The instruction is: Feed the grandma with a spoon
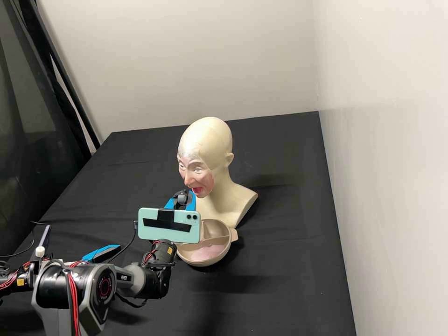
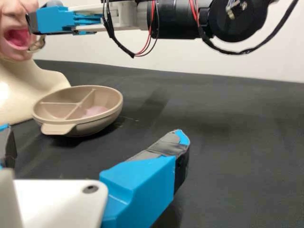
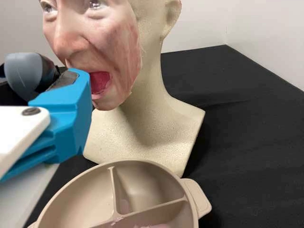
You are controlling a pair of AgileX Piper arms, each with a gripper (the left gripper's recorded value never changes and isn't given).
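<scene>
The head [image 1: 205, 156] stands at mid-frame in the high view, on the black bench [image 1: 289, 210], its mouth open and facing the lower left. The bowl [image 1: 205, 259] sits just in front of its chest, touching or nearly touching the base. It is tan and split into three compartments, and something pale pink lies in one of them.

The right gripper [image 1: 181, 201] is up at the mouth, just below centre in the high view, and is clamped on the spoon [image 3: 26, 71] by its thick grey handle. In the left wrist view, at the upper left, the spoon's tip [image 2: 37, 45] sits at the lower lip. I cannot tell whether it is inside the mouth. A mint-green phone [image 1: 169, 225] is strapped across this arm's wrist and hides part of the bowl in the high view.

The left gripper [image 2: 92, 135] lies low over the bench at the lower left of the high view, where one blue finger [image 1: 101, 253] shows. Its fingers are spread apart and hold nothing. It is well apart from the bowl and the head.
</scene>
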